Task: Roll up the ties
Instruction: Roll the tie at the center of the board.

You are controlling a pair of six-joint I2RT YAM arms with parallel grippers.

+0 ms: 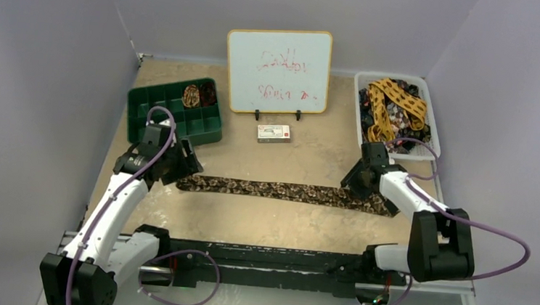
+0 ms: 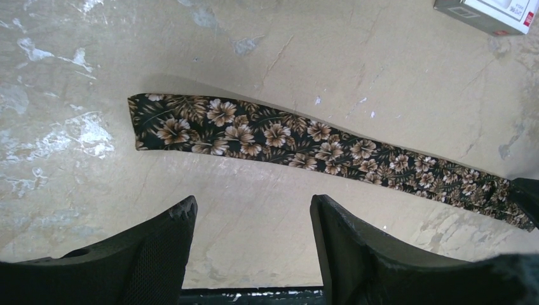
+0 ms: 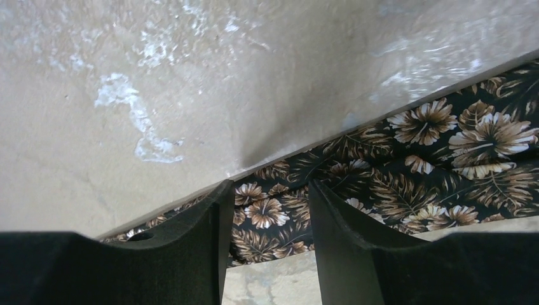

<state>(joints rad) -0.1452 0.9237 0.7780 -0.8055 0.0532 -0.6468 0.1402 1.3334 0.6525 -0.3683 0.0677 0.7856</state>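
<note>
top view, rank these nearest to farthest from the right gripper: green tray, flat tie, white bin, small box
From the right gripper:
1. flat tie, right under it, stretching away to its left
2. white bin, just behind it, at the far right
3. small box, in the middle, off to its left
4. green tray, at the far left

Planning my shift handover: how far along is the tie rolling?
Done: two coiled ties sit in the green tray. In hand: a floral tie lies flat, left end effector open near one end, right end effector open over the other. Left: the pile in the white bin.
</note>
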